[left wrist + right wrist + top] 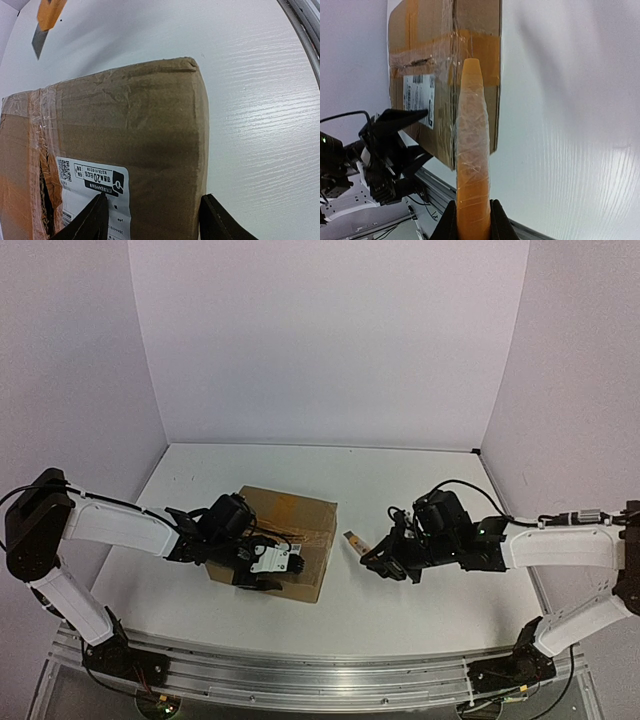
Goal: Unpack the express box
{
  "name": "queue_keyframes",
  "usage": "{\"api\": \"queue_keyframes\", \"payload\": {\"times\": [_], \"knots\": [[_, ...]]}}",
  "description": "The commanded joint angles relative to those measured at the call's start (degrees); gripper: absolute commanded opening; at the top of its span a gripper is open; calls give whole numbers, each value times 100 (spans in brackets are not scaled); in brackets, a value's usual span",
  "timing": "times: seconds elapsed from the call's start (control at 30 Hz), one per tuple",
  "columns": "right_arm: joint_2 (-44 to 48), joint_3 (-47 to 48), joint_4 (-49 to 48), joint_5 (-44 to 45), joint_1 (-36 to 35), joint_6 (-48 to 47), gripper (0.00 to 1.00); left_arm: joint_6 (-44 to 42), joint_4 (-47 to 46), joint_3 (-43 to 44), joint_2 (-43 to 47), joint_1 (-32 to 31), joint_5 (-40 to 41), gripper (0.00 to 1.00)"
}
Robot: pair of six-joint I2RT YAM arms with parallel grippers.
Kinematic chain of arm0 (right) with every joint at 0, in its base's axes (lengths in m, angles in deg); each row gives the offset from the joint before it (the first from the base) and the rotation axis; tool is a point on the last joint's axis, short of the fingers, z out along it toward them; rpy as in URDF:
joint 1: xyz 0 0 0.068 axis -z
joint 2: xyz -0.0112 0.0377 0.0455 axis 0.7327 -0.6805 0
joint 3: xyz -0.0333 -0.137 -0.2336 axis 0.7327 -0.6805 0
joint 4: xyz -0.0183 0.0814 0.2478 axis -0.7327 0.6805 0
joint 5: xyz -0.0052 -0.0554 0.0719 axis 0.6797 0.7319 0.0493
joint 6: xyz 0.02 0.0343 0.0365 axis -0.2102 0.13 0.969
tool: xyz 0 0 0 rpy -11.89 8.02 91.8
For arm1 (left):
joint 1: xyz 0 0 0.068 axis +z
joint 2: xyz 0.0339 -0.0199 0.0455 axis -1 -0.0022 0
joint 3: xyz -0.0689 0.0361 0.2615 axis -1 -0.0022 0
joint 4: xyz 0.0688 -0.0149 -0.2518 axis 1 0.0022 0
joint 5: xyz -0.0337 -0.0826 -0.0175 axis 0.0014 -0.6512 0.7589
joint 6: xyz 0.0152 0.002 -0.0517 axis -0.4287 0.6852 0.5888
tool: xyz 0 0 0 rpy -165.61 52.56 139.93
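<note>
The white table [421,483] is seen beneath the express box [300,525], which lies flat left of the table's middle, bound with clear tape [435,50]. The left gripper [258,568] is set astride the box's near edge. One finger [92,220] is laid over the box's top and the other [217,222] is placed just beside its side wall. Whether the jaws are pressed onto the cardboard cannot be told. To the right of the box, apart from it, the right gripper [472,212] is clenched on an orange utility knife [471,150], whose grey blade [39,40] is pointed toward the box. A white barcode label [92,182] is stuck on the box's top, under the left finger.
</note>
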Motion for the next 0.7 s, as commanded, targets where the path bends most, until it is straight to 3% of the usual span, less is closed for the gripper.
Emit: {"api": "queue_keyframes", "payload": {"times": [0.0,0.33,0.67], "knots": [[-359,335,-1021,-351,155,-411,0,119,775,-182,-165,72,38,59],[-937,486,-1588,-619,158,-286,0,105,757,-169,-188,70,42,59],[-311,-61,-1484,-228,351,-65,0,100,758,-204,-170,73,40,58]]}}
